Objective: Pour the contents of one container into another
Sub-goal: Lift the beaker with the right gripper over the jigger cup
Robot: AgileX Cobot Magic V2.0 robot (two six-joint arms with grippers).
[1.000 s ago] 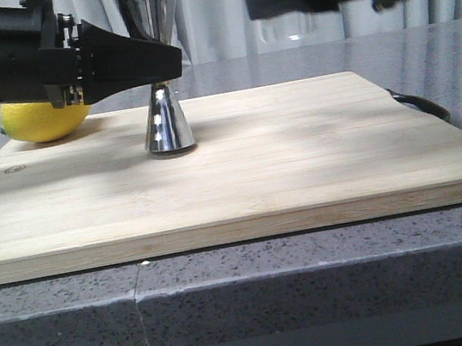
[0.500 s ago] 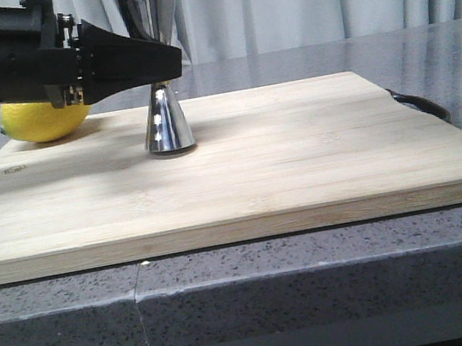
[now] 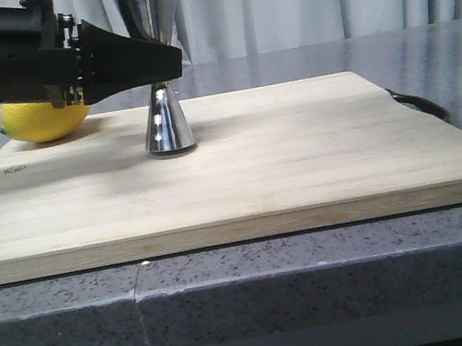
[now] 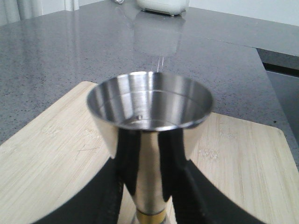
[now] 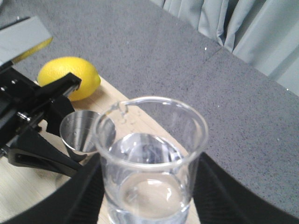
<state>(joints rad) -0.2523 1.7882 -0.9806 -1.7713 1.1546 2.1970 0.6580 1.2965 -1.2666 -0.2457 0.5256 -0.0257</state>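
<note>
Jigger (image 3: pixel 157 71) stood upright, axis vertical, clamped at waist by left gripper (image 3: pixel 164 61); right gripper (image 5: pixel 147 191) grasped beaker tilted toward jigger. No legible markings.

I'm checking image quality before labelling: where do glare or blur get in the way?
Front view: bright highlights streak the jigger, edges sharp. Left wrist view: jigger cup rim soft, left hand fingers dark and blurred. Right wrist view: beaker glass glints and looks soft; lemon clear.

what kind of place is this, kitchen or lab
Probably a kitchen or home bar counter: a wooden cutting board on a speckled grey countertop, with a lemon and a steel jigger.
</note>
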